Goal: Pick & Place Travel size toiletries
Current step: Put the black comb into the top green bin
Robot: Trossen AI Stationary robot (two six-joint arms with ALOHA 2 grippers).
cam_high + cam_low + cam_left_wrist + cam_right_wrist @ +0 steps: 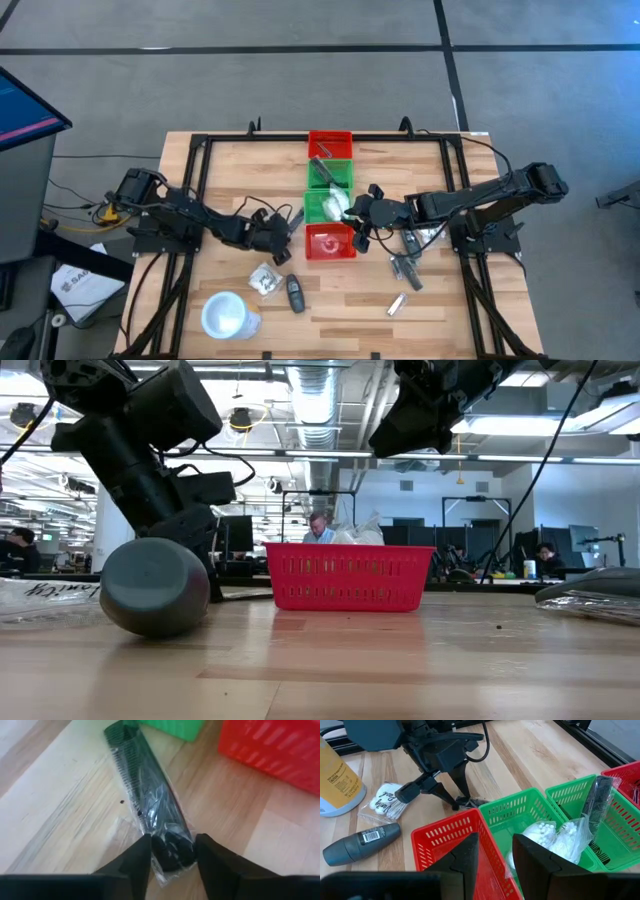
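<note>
my left gripper (172, 851) is low on the desk (60, 810) beside the red bin (280, 750); its fingers (131, 862) straddle the wrapped black comb (150, 800), lying flat, not yet clamped, low so the thin wrap can be pinched. my right gripper (492, 852) hangs over the green bin (520, 812) above a white packet (540, 832), fingers apart, empty, likely a drop point.

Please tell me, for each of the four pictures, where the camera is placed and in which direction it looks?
High view: above the table, looking straight down; both arms show.
Low view: at table-top height, looking level across the table; both arms enter from above.
Left wrist view: on the left arm, looking past the left gripper at a black comb in a clear wrapper.
Right wrist view: on the right arm, past the right gripper over the bins.
Shared: the near red bin.
</note>
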